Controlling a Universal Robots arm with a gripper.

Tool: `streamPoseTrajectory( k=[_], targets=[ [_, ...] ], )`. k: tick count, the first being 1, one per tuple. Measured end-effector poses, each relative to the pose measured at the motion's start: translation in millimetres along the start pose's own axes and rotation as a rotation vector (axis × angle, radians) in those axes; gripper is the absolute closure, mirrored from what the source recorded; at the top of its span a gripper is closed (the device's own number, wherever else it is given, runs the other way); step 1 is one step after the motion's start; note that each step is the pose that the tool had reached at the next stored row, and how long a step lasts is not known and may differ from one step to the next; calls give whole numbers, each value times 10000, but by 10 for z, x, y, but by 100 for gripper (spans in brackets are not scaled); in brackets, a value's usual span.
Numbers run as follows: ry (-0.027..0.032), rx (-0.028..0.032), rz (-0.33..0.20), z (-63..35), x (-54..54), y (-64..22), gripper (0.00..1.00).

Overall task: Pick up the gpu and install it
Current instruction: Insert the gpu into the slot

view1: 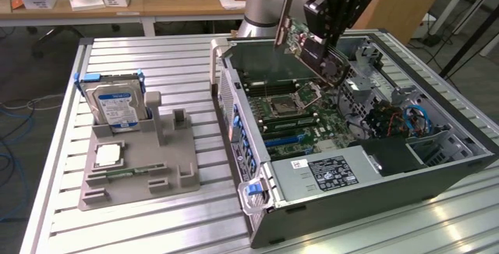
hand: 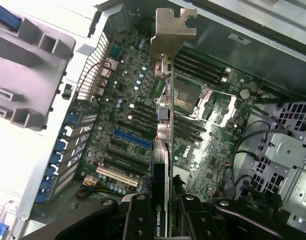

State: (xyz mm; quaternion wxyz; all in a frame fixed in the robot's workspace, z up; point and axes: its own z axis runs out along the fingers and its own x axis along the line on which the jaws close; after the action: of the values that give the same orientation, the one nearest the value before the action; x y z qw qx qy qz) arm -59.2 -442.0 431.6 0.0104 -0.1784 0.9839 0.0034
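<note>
**A:** Where's the gpu (view1: 331,67) now?

**B:** In my gripper (view1: 321,32). The jaws are drawn in narrow and clamp the thin board by one end. The metal bracket (hand: 173,30) sticks out at the end away from me. The card hangs tilted above the open computer case (view1: 436,166), clear of the motherboard (view1: 300,125).

**A:** What does doing this well take?

**B:** I'd say squaring up first. The card leans, so its lower edge isn't parallel to the board. I'd want it level and right over a slot, like the blue slot (hand: 133,140), before any weight goes on. The bracket looks likely to catch the case wall, so I'd go slowly and straight.

**A:** And what's around you?

**B:** A slatted metal table (view1: 156,55) carries the case. Close beside it, toward the exterior view's left, is a grey fixture (view1: 140,172) with the hard drive (view1: 117,105) standing upright in it. Wooden desks (view1: 179,0) run behind, and cables (view1: 16,119) trail on the floor
</note>
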Motion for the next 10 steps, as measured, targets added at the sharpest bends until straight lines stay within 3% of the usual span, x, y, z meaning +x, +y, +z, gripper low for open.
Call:
streamPoseTrajectory(
  k=[10],
  targets=[
    [2,-14,-634,0,-2,-1,74]
  ],
)
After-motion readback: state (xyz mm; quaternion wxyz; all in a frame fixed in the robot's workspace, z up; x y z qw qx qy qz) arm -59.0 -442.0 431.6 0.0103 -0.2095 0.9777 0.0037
